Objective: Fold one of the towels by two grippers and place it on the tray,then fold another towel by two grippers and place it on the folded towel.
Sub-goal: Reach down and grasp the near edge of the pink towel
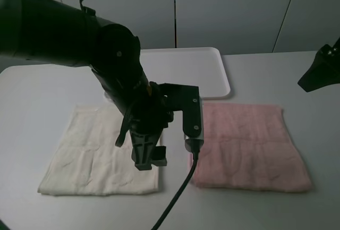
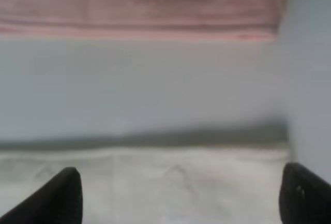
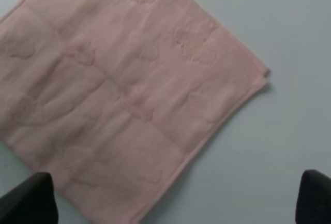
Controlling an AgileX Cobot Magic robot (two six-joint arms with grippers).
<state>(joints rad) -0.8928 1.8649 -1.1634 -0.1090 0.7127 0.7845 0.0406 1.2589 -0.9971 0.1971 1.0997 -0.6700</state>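
Pink and soft, one towel [image 1: 249, 145] lies flat on the white table [image 1: 32, 92] in the lower right of the high view. The cream towel [image 1: 90, 155] lies flat in the lower left, with a thin strip of table between the two. The white tray [image 1: 212, 70] sits at the top middle, close to the pink towel's far edge. The left gripper [image 2: 181, 198] hangs in the middle, over the cream towel's right edge, jaws spread wide. The right gripper [image 3: 173, 198] is at the right edge, above the pink towel, jaws spread wide too.
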